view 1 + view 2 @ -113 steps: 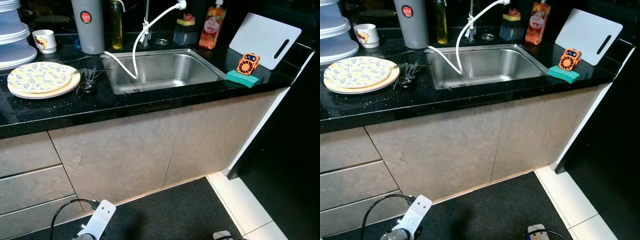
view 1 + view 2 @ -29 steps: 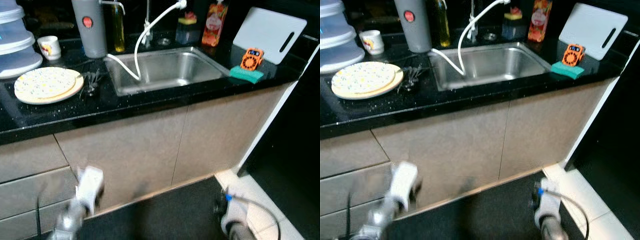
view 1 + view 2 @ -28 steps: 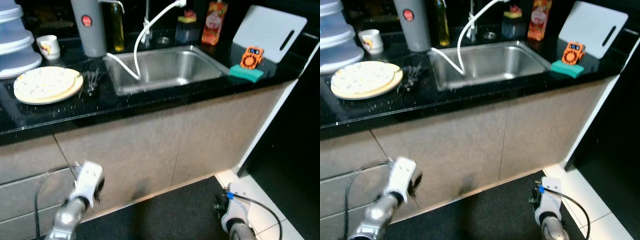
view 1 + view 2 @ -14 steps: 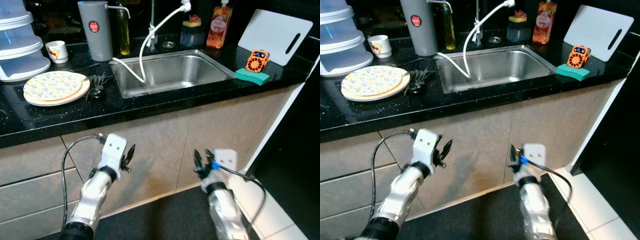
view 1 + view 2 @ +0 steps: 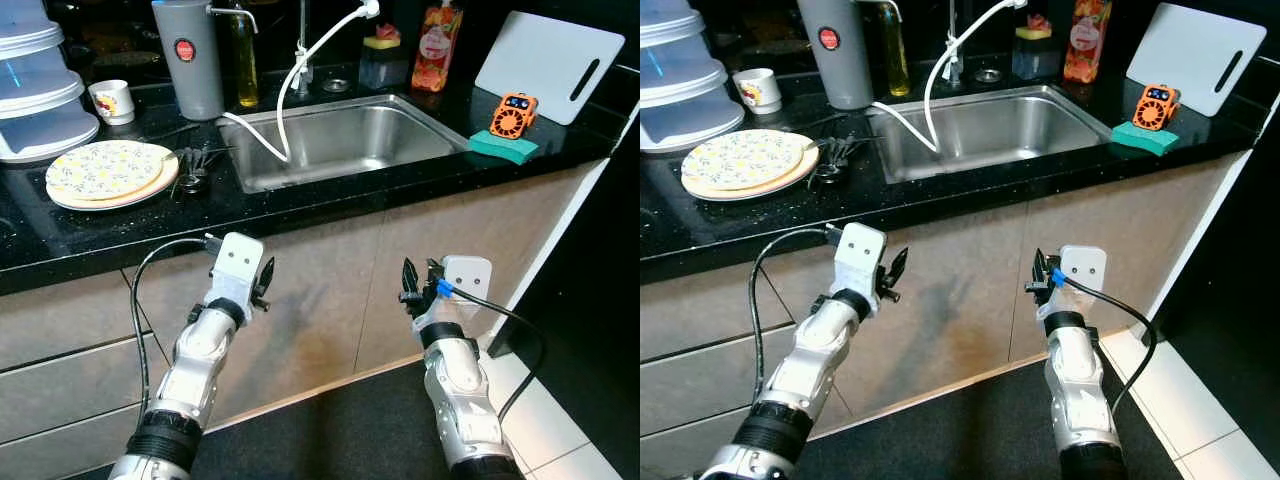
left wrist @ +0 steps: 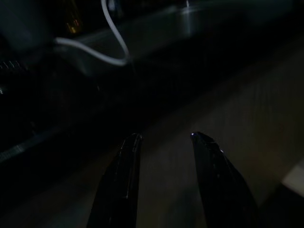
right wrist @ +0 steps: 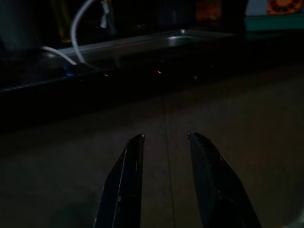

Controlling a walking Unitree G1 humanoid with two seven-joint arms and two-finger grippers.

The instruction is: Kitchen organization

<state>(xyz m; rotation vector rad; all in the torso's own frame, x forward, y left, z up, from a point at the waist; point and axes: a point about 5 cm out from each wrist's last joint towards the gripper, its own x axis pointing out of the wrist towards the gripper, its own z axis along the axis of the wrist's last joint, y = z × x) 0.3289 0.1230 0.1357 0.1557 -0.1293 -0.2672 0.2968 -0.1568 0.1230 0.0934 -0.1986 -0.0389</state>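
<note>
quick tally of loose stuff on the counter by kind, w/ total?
Plates: 2, stacked
Mug: 1
Bottles: 2, oil and orange
Grey canister: 1
Cutting board: 1
Green sponge: 1
Orange gadget: 1
Total: 9, plus the cutlery, stacked plastic containers and sink caddy

**Legible markings: none**

Grey cylindrical container (image 5: 188,58) on the worktop (image 5: 300,195): round red badge, lettering too small to read. Orange bottle (image 5: 437,48) behind the sink: printed label, illegible. Mug (image 5: 110,101): printed design, unreadable.
</note>
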